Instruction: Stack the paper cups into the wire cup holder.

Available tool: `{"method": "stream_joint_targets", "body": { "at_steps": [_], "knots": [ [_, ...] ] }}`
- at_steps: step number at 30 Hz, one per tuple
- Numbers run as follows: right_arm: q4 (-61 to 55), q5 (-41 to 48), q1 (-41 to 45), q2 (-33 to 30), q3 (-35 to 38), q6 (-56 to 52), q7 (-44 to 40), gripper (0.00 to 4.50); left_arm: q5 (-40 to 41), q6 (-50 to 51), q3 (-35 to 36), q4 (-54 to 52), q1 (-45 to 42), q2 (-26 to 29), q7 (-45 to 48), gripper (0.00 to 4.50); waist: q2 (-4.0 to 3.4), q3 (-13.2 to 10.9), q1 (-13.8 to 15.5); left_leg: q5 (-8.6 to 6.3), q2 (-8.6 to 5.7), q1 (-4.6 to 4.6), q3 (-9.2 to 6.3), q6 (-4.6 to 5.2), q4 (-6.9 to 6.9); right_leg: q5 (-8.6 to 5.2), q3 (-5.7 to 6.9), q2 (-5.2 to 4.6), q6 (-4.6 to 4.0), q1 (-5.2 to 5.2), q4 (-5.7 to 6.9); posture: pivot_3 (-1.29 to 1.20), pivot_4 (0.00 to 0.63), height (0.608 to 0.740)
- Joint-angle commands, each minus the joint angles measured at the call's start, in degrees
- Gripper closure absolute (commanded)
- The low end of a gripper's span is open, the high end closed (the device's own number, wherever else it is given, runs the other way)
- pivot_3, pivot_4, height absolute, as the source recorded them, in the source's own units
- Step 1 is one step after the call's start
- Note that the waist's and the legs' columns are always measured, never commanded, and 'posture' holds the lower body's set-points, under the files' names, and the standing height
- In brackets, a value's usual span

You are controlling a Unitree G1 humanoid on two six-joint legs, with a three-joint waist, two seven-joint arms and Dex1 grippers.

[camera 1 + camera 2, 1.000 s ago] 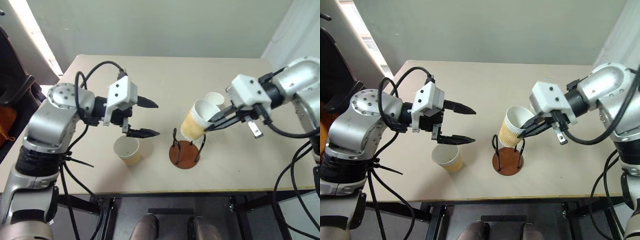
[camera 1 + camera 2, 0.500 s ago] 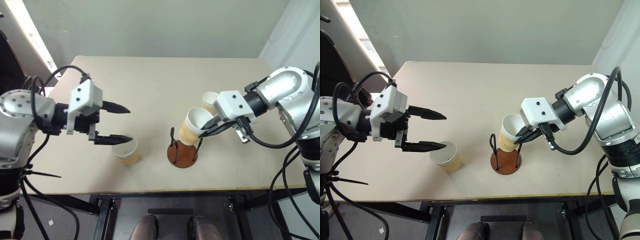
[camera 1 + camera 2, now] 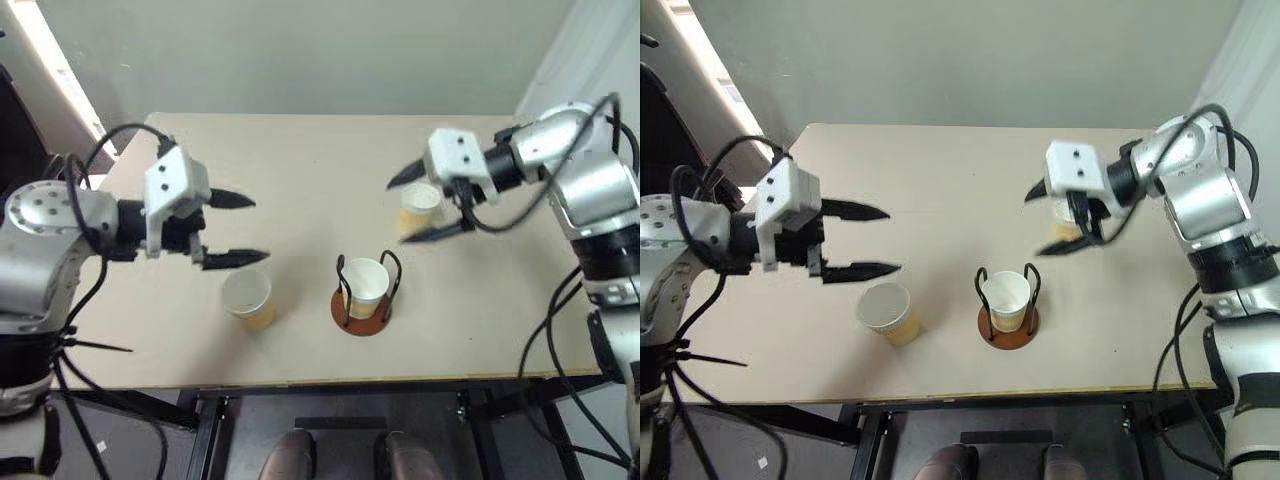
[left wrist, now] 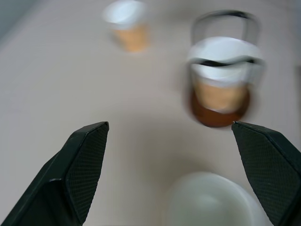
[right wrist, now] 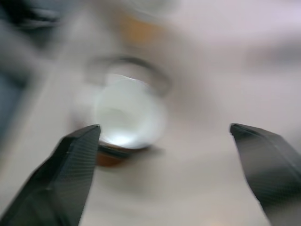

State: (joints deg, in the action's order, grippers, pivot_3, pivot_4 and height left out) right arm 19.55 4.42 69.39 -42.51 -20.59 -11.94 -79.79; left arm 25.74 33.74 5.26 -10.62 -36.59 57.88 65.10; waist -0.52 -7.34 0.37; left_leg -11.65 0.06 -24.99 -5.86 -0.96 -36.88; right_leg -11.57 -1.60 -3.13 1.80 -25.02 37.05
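On the beige table [image 3: 300, 160] stands the wire cup holder [image 3: 361, 318], a reddish-brown disc with black wire loops. One paper cup [image 3: 366, 284] sits upright inside it. A second paper cup [image 3: 248, 297] stands loose to the holder's left, and a third [image 3: 418, 205] stands behind and to the right. My left gripper [image 3: 255, 229] hovers open just above and behind the loose cup, holding nothing. Beside the third cup my right gripper [image 3: 398, 211] is open and empty, raised above the table. The left wrist view looks past open fingers [image 4: 84, 160] at the filled holder [image 4: 218, 113].
The table's front edge [image 3: 330, 382] runs close below the holder. Black cables hang from both arms. A wall lies beyond the table's far edge, and a dark chair [image 3: 660, 130] stands at the far left.
My right gripper opened and let go of its cup, which now stands upright in the holder; that gripper drew back toward the far cup. The left gripper shifted left.
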Motion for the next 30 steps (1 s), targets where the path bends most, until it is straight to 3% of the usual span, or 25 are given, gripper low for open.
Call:
{"method": "stream_joint_targets", "body": {
  "at_steps": [1, 4, 7, 9, 14, 21, 25, 30],
  "knots": [
    [18.57, -8.39, 5.9, 2.91, -0.29, 11.06, 9.56, 0.05, -4.99, -0.18, -2.56, 2.01, -3.09, -2.92, -7.26, 0.0, -0.01, -0.01, 0.03, 0.01, -0.01, 0.0, -0.01, -0.01, 0.0, 0.02, 0.0, 0.0, -0.04, -0.01, 0.0, 0.0, 0.15, 0.74],
    [29.43, -12.41, 8.49, 5.74, -1.79, 17.39, 10.68, 0.05, -4.19, 2.3, -2.54, 2.1, -4.38, -6.94, -10.83, 0.0, 0.0, 0.0, 0.15, -0.01, -0.01, -0.01, -0.01, -0.03, 0.08, 0.06, 0.0, -0.02, -0.09, -0.04, -0.03, 0.0, 0.15, 0.74],
    [38.82, -16.07, 10.93, 8.52, -2.15, 20.89, 14.23, 0.05, -4.9, 3.44, -3.39, 0.34, -3.6, -7.55, -11.61, 0.0, 0.0, -0.02, 0.16, -0.07, -0.01, -0.15, 0.0, -0.13, 0.19, 0.16, 0.03, -0.02, 0.06, -0.23, -0.06, 0.0, 0.15, 0.74],
    [42.84, -17.57, 11.8, 9.55, -2.2, 22.44, 15.05, 0.05, -4.39, 4.3, -3.51, -1.42, -2.66, -7.31, -11.45, 0.0, 0.0, -0.03, 0.17, -0.08, 0.0, -0.26, 0.03, -0.26, 0.34, 0.4, 0.04, 0.0, 0.49, -0.47, -0.06, 0.0, 0.15, 0.74],
    [51.17, -21.0, 12.87, 12.16, -1.8, 20.36, 21.26, 0.05, -0.59, 9.55, -2.91, -6.37, 0.05, -3.76, -7.8, 0.0, 0.0, -0.02, 0.17, 0.11, 0.1, -0.35, 0.08, -0.99, 0.57, 0.39, 0.09, 0.04, 0.49, -0.61, -0.08, 0.0, 0.15, 0.74],
    [54.77, -19.9, 12.01, 15.16, 1.63, 18.22, 22.06, 0.05, -0.97, 10.63, -2.98, -6.17, -1.43, -1.16, -7.92, 0.0, -0.02, -0.03, 0.28, 0.06, 0.1, -0.43, 0.08, -1.04, 0.58, 0.39, 0.1, 0.03, 0.48, -0.63, -0.13, 0.0, 0.15, 0.74],
    [55.31, -20.91, 10.25, 16.79, 1.67, 18.17, 22.97, 0.89, -0.05, 12.78, -3.13, -8.72, -1.03, -0.44, -7.89, 0.0, -0.02, -0.03, 0.31, -0.14, 0.1, -0.42, 0.07, -0.59, 0.5, 0.37, 0.12, 0.02, 0.45, -0.64, -0.11, 0.0, 0.15, 0.74],
    [55.13, -21.23, 9.0, 18.19, 2.17, 19.36, 23.42, 2.77, 1.17, 14.9, -1.29, -11.44, 1.25, 1.12, -8.32, 0.0, -0.02, -0.04, 0.29, -0.08, 0.11, -0.37, 0.07, -0.59, 0.49, 0.38, 0.13, 0.02, 0.45, -0.63, -0.02, 0.0, 0.15, 0.74]
  ]
}}
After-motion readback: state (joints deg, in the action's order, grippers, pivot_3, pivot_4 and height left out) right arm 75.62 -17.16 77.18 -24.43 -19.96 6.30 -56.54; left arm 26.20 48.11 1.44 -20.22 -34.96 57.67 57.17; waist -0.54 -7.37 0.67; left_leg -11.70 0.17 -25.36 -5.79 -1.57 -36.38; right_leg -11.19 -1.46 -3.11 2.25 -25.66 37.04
